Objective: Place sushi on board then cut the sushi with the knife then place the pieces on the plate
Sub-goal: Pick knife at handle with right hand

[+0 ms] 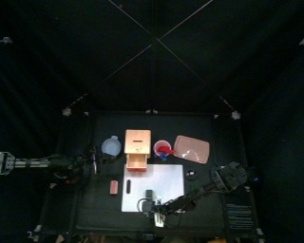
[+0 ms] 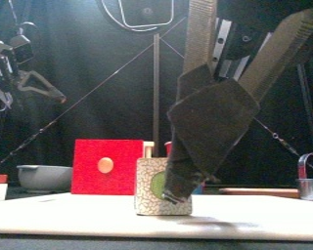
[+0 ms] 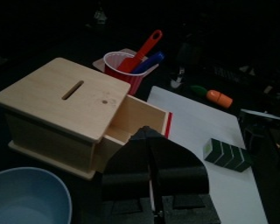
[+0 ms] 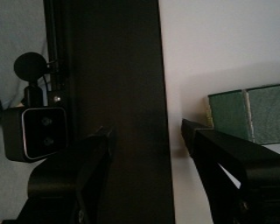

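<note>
The sushi roll point(image 2: 149, 187) stands at the front edge of the white board point(image 1: 165, 177), its speckled end facing the front view. In the right wrist view its green blocks point(image 4: 250, 108) lie just past one jaw. My right gripper point(image 2: 180, 191) hangs low right beside the roll, open, with nothing between its fingers. The red cup point(image 3: 129, 70) behind the board holds a red and a blue knife. At the back right lies the pink tray point(image 1: 193, 147). My left gripper point(image 3: 154, 175) stays raised at the left near the wooden box point(image 3: 73, 101), jaws together and empty.
The wooden box's red drawer front point(image 2: 110, 166) stands pulled well out. A blue-grey bowl point(image 1: 111, 145) sits left of the box. A small red toy point(image 1: 113, 186) lies left of the board, and an orange toy point(image 3: 213, 94) rests just right of the board.
</note>
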